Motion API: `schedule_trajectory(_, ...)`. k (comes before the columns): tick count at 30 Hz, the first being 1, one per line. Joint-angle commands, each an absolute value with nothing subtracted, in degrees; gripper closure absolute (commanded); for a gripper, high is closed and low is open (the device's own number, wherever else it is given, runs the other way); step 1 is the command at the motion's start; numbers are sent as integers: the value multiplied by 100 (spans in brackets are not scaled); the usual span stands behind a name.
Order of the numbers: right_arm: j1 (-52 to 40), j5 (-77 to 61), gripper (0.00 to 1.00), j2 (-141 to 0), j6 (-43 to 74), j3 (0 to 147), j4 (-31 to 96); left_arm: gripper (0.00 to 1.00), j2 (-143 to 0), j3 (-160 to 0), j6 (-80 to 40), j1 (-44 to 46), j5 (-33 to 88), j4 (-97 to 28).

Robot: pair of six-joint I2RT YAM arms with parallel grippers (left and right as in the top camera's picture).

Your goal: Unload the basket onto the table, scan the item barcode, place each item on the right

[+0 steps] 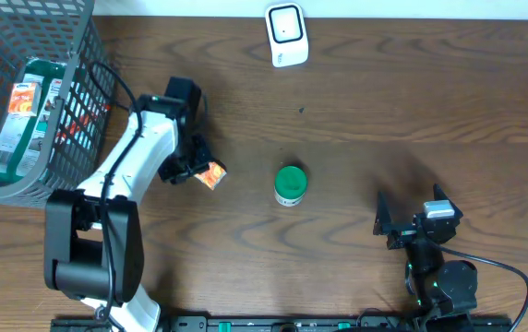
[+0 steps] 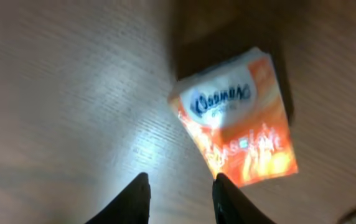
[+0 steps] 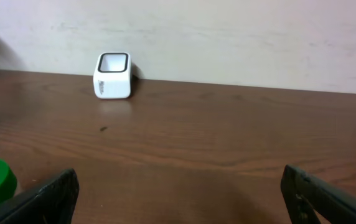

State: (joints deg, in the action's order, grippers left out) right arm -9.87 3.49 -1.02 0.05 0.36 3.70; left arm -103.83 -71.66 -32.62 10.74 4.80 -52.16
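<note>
Packet (image 2: 237, 118), orange and white, flat just beyond left gripper (image 2: 181, 182), narrowly parted, holding nothing, right gripper (image 3: 179, 177) spread wide

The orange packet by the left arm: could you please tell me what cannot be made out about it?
- Left wrist view: the orange packet is blurred, so its print is unreadable and no barcode can be found.
- Overhead view: the orange packet is too small for detail, and the left end effector overlaps one edge.
- Contact between them: unclear in both views.
</note>
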Motion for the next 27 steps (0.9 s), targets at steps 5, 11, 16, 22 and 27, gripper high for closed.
schedule_trajectory(5, -963, 403, 1, -102, 104, 32, 390, 65, -10449, -6740, -3262, 1063, 314, -4322)
schedule_trajectory(11, -963, 401, 1, -102, 104, 32, 390, 65, -10447, -6740, -2915, 1070, 200, -3732)
schedule_trajectory(16, -963, 403, 1, -102, 104, 32, 390, 65, -10436, -6746, -2775, 1068, 235, -3448)
schedule_trajectory(22, -963, 401, 1, -102, 104, 32, 392, 65, -10173, -7046, -2971, 836, 233, -3946)
schedule_trajectory(27, -963, 403, 1, -102, 104, 32, 392, 65, -9996, -7039, -3267, 652, 172, -4709)
